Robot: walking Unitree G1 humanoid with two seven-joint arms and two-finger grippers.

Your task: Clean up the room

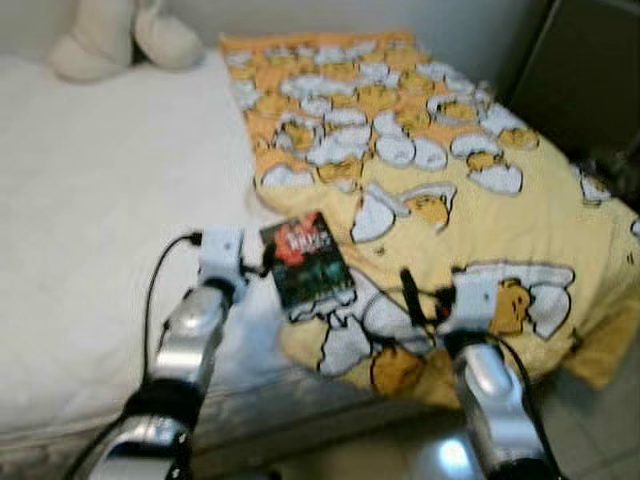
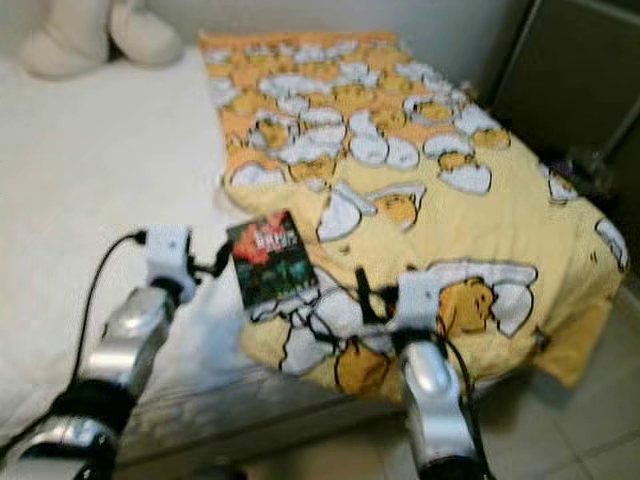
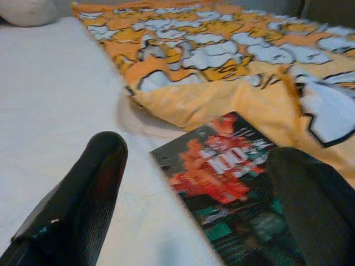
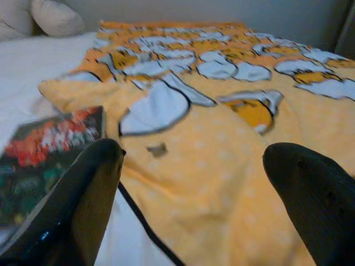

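Observation:
A dark book (image 1: 308,262) with red and green cover art lies on the bed, partly on the white sheet (image 1: 90,220) and partly on the edge of the yellow cartoon-print blanket (image 1: 450,180). My left gripper (image 3: 199,205) is open, low over the bed, its fingers (image 3: 83,199) at the book's left edge. My right gripper (image 4: 194,194) is open above the blanket (image 4: 222,166), with the book (image 4: 50,149) just beside its left finger.
A cream stuffed toy (image 1: 120,35) rests at the head of the bed. A dark cabinet (image 1: 580,70) stands at the far right. The blanket hangs over the bed's near edge above a tiled floor (image 1: 590,420).

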